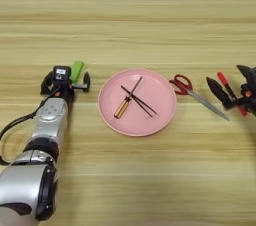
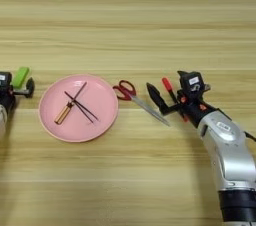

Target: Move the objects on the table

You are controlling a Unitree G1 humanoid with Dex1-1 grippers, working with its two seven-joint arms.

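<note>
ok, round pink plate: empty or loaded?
Loaded. The round pink plate holds a wooden-handled tool crossed by thin black sticks; the red-handled scissors lie outside it on the table.

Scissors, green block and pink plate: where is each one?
scissors point(image 2: 126, 90): right eye view, on the red handles.
green block point(image 1: 76, 70): left eye view, on its top face.
pink plate point(image 1: 162, 95): left eye view, on bare plate surface.

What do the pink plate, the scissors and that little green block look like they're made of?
The pink plate looks like plastic or glazed ceramic: even colour, smooth, faintly glossy rim. The scissors have red handles that look plastic and pale grey blades that look like metal. The green block, beside the left tool, is bright, uniform and matte, so probably plastic or foam; I can't tell which. The table shows wood grain.
</note>
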